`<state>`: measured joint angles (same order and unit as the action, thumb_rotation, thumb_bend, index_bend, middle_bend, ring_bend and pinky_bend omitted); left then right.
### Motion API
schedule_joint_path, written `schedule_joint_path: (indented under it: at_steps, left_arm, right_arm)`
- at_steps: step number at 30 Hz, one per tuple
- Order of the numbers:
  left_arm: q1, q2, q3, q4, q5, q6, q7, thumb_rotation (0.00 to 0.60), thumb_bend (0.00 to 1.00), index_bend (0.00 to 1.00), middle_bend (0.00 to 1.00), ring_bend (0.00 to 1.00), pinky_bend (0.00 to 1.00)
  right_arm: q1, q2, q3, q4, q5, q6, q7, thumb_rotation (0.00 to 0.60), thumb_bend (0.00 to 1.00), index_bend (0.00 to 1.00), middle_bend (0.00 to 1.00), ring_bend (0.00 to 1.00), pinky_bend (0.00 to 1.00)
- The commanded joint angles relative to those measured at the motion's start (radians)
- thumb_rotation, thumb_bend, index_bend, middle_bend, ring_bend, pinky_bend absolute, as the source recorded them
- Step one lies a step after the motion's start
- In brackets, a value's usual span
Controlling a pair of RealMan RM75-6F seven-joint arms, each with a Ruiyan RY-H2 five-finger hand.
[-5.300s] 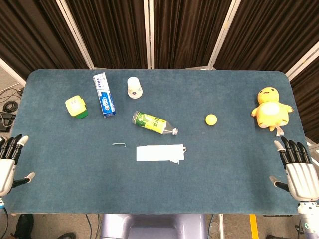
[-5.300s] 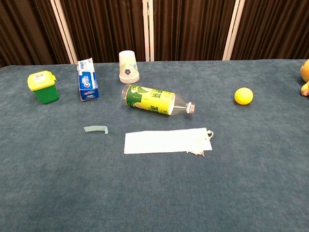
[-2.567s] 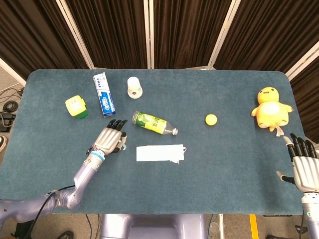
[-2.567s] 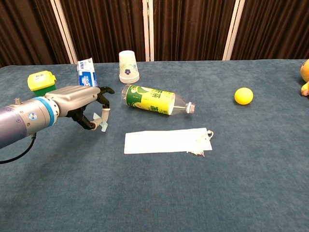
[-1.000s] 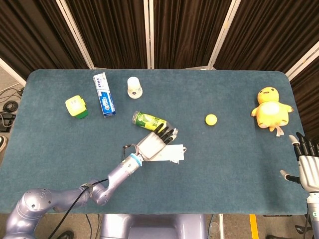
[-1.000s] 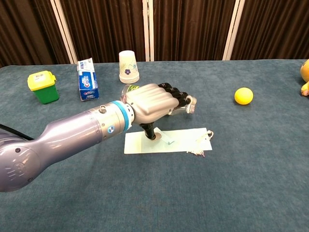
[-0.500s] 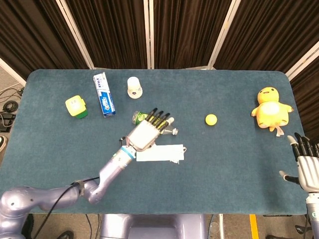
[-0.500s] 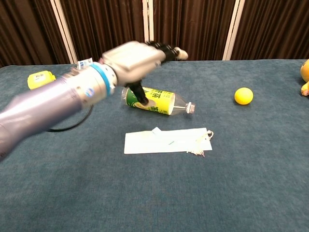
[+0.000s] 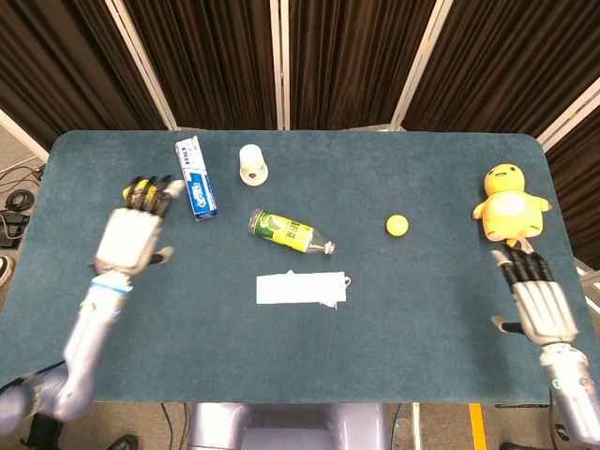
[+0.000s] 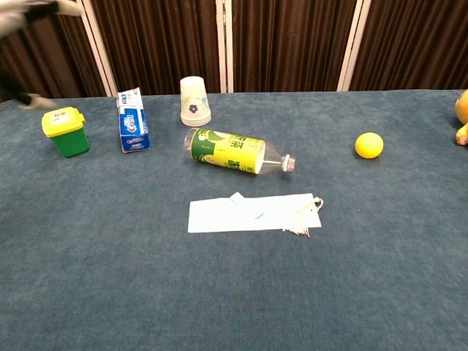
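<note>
- Head view: your left hand (image 9: 131, 236) hangs over the left part of the table (image 9: 441, 309), fingers spread wide and holding nothing; its fingertips cover most of the small yellow-lidded bin (image 9: 141, 194).
- Head view: the toothpaste box (image 9: 196, 178) lies just beside those fingertips, apart from them, with the upturned paper cup (image 9: 251, 163) further along the far side.
- Head view: the green bottle (image 9: 289, 232) lies on its side near the table's middle, cap end toward the yellow ball (image 9: 397, 224). The white cloth (image 9: 302, 288) lies flat just in front of it, apart from it.
- Head view: your right hand (image 9: 537, 302) sits at the right edge of the table, fingers apart and empty. The yellow plush duck (image 9: 511, 204) rests just beyond its fingertips; contact cannot be told.
- Chest view: only a blurred trace of your left hand shows at the top left corner, too smeared to read its fingers.
- Chest view: the bin (image 10: 66, 131), box (image 10: 133, 121), cup (image 10: 194, 102), bottle (image 10: 234, 151), cloth (image 10: 252, 213) and ball (image 10: 369, 145) all rest on the table, none touching another. A small pale scrap (image 10: 237, 197) lies on the cloth's far edge.
</note>
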<state>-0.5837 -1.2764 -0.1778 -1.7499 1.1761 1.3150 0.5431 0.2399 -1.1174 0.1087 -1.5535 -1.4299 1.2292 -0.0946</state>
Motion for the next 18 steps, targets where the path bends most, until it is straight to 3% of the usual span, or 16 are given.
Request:
schedule_joint_path:
  at_steps: [1, 3, 6, 9, 18]
  left_arm:
    - [0.083, 0.071, 0.044, -0.084, -0.011, 0.071, 0.003, 0.600, 0.00, 0.00, 0.00, 0.00, 0.00]
    - [0.107, 0.088, 0.055, -0.105, -0.013, 0.091, 0.005, 0.600, 0.00, 0.00, 0.00, 0.00, 0.00]
    - [0.155, 0.112, 0.081, -0.134, -0.025, 0.128, 0.004, 0.600, 0.00, 0.00, 0.00, 0.00, 0.00]
    - [0.197, 0.124, 0.102, -0.149, -0.046, 0.148, -0.016, 0.600, 0.00, 0.00, 0.00, 0.00, 0.00]
    - [0.232, 0.117, 0.108, -0.122, -0.030, 0.178, -0.008, 0.600, 0.00, 0.00, 0.00, 0.00, 0.00]
  right_arm:
    - [0.085, 0.008, 0.004, -0.043, -0.009, -0.118, 0.000, 0.600, 0.19, 0.04, 0.00, 0.00, 0.00]
    - [0.119, 0.008, 0.008, -0.057, -0.010, -0.165, 0.001, 0.600, 0.38, 0.06, 0.00, 0.00, 0.00]
    - [0.193, -0.001, 0.023, -0.082, -0.013, -0.261, 0.012, 0.600, 0.58, 0.08, 0.00, 0.00, 0.00]
    - [0.283, -0.026, 0.044, -0.098, -0.012, -0.369, 0.010, 0.600, 0.70, 0.11, 0.00, 0.00, 0.00]
    - [0.497, -0.187, 0.086, -0.052, 0.069, -0.596, -0.074, 0.600, 0.79, 0.15, 0.00, 0.00, 0.00]
